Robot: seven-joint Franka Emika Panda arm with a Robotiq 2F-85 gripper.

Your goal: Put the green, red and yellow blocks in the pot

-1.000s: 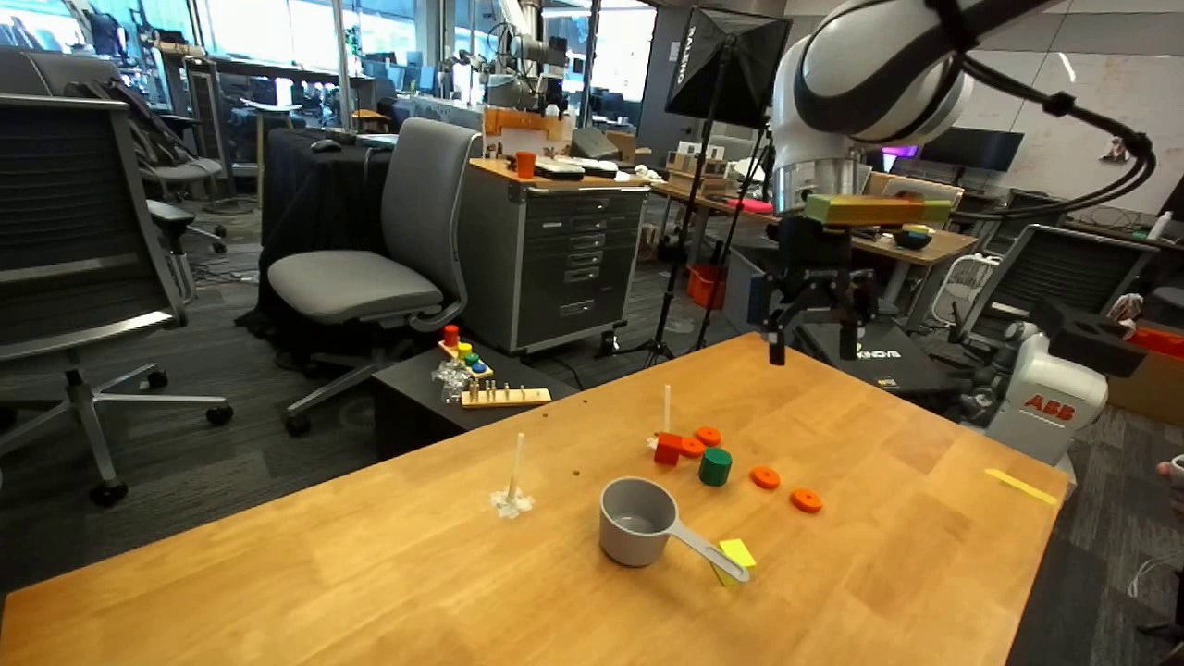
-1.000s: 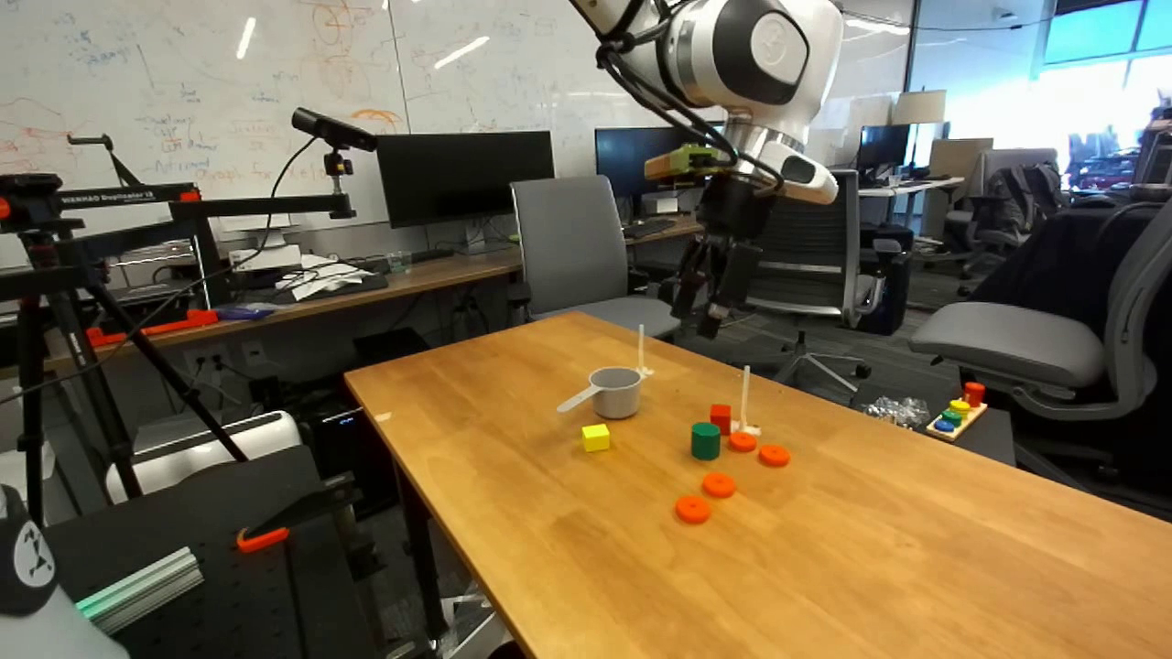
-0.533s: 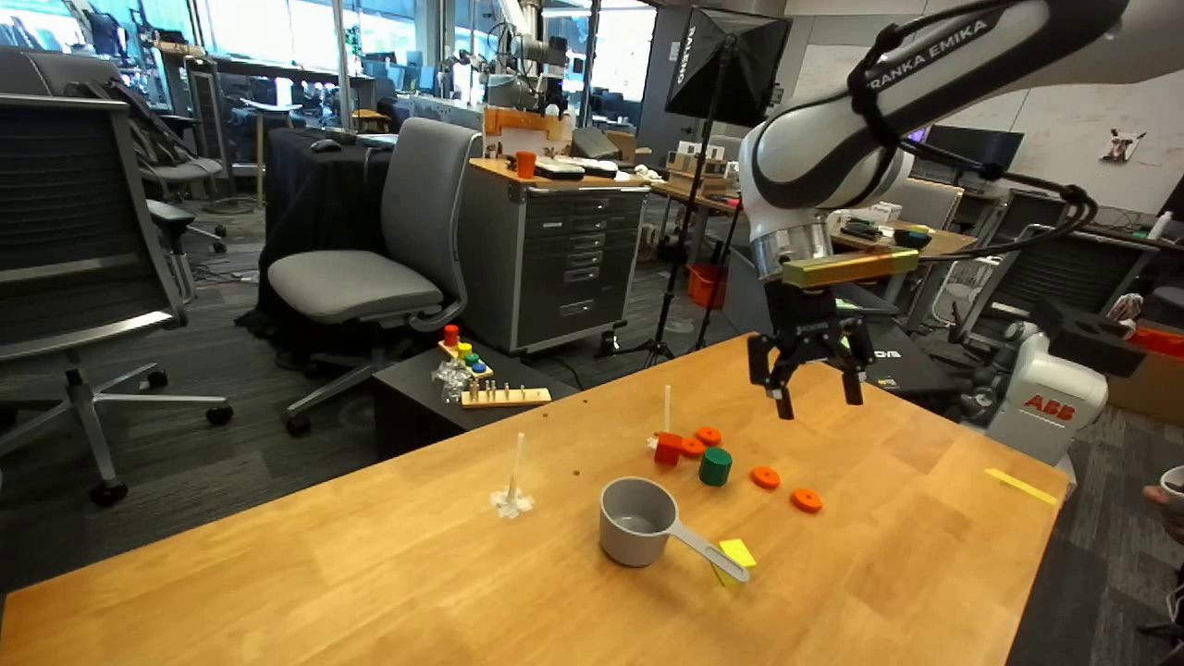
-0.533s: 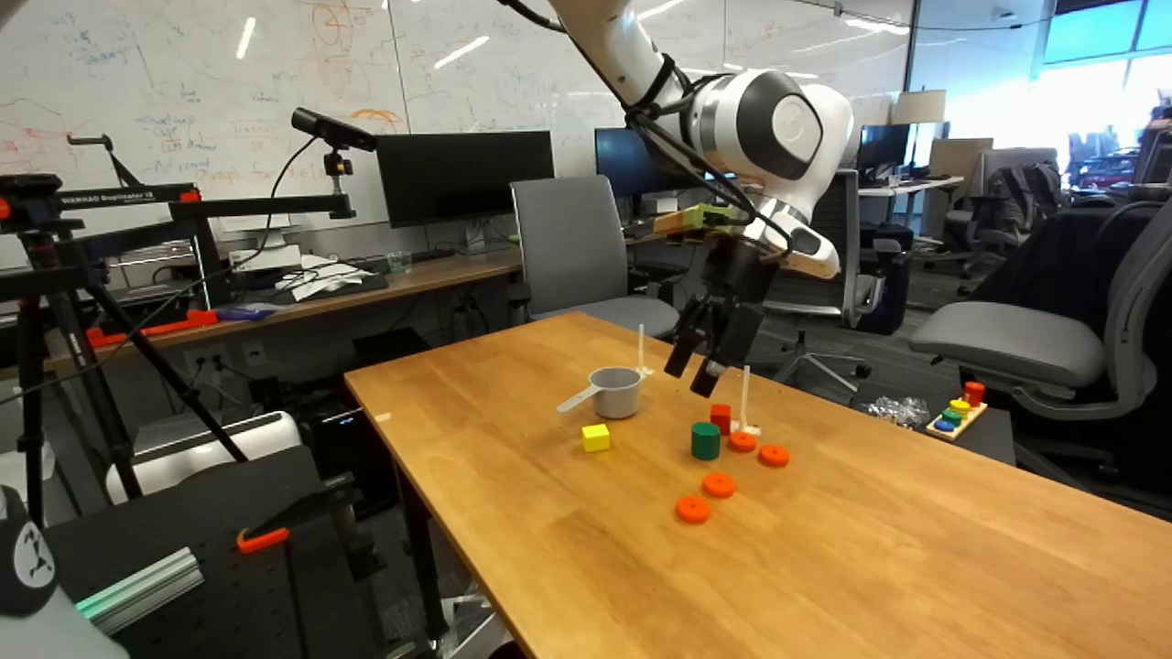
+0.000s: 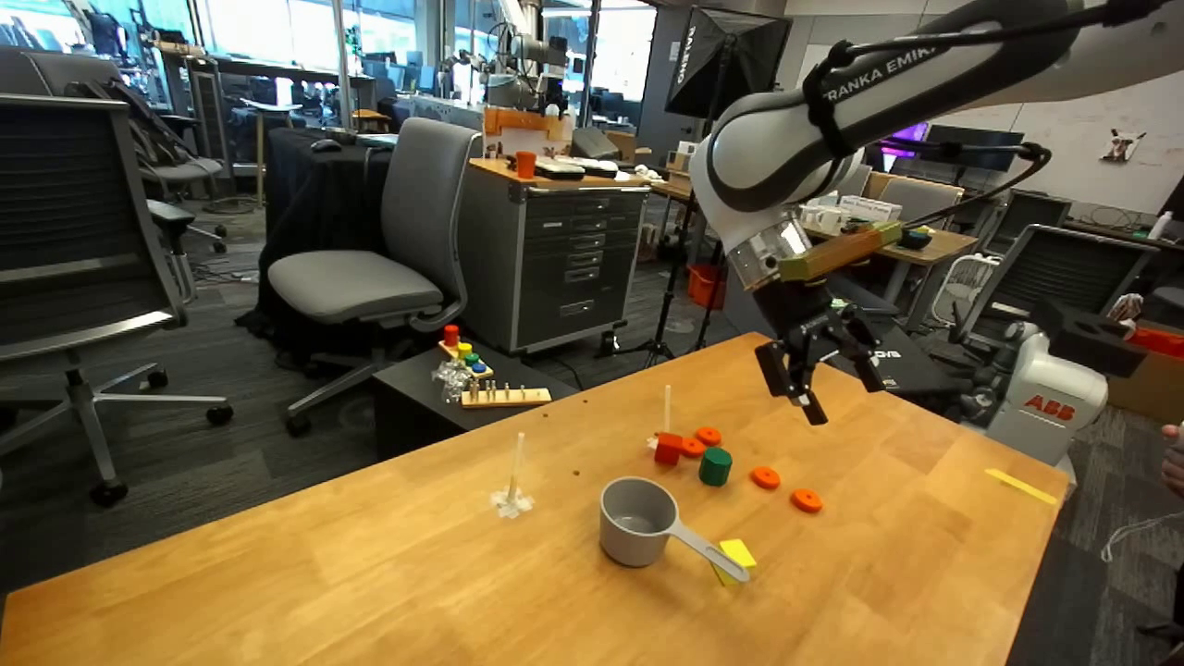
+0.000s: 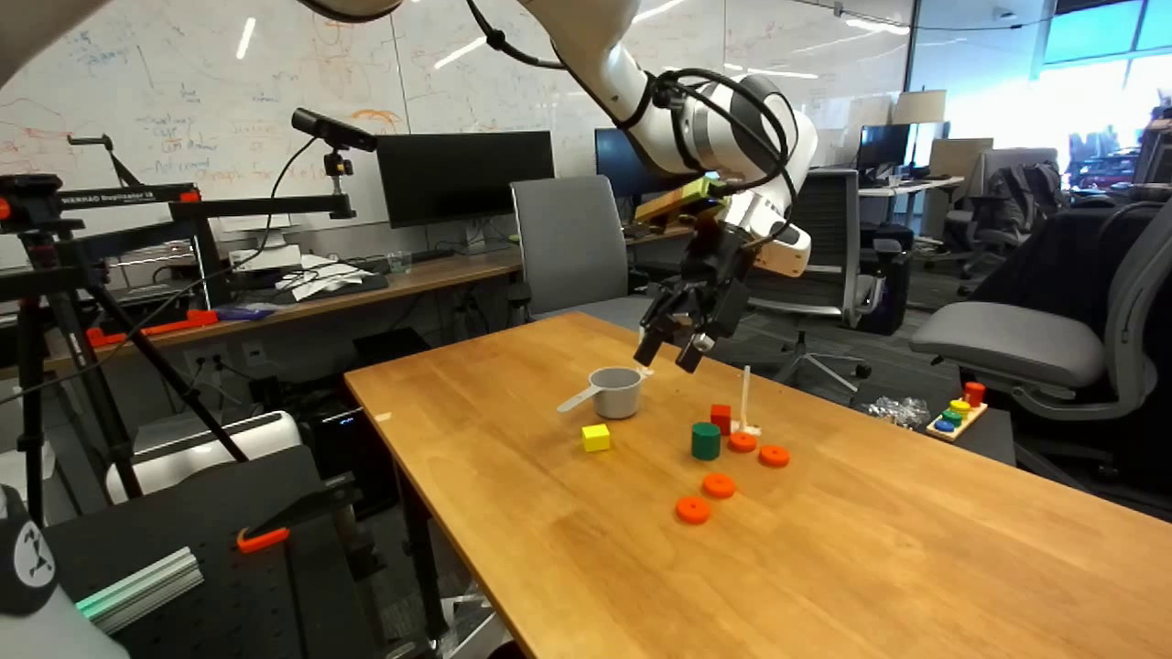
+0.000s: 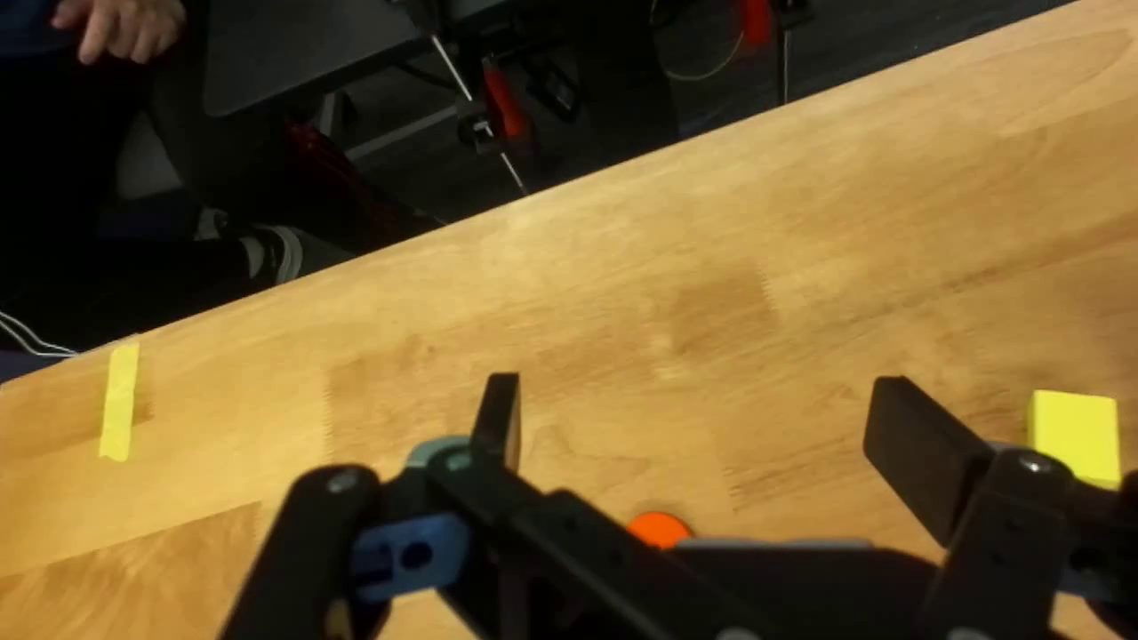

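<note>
The grey pot (image 5: 634, 541) with its long handle stands upright on the table; it also shows in an exterior view (image 6: 617, 394). The yellow block (image 6: 595, 437) lies near the handle, partly hidden behind it in an exterior view (image 5: 737, 553); the wrist view shows it at the right (image 7: 1076, 436). The green block (image 5: 715, 467), a cylinder (image 6: 705, 441), stands near the red block (image 5: 668, 450), a cube (image 6: 721, 419). Both are out of the wrist view. My gripper (image 5: 844, 396) is open, empty and tilted above the table in both exterior views (image 6: 668, 355); its fingers are wide apart (image 7: 693, 400).
Several flat orange discs (image 5: 807, 500) lie near the green and red blocks; one shows below my fingers (image 7: 659, 529). Two thin pegs (image 5: 516, 472) (image 6: 745, 398) stand taped on the table. A yellow tape strip (image 5: 1020, 487) lies near the table's edge.
My gripper has come down from higher up over the table, then tilted and swung slightly sideways. It stays open. The blocks and pot have not moved.
</note>
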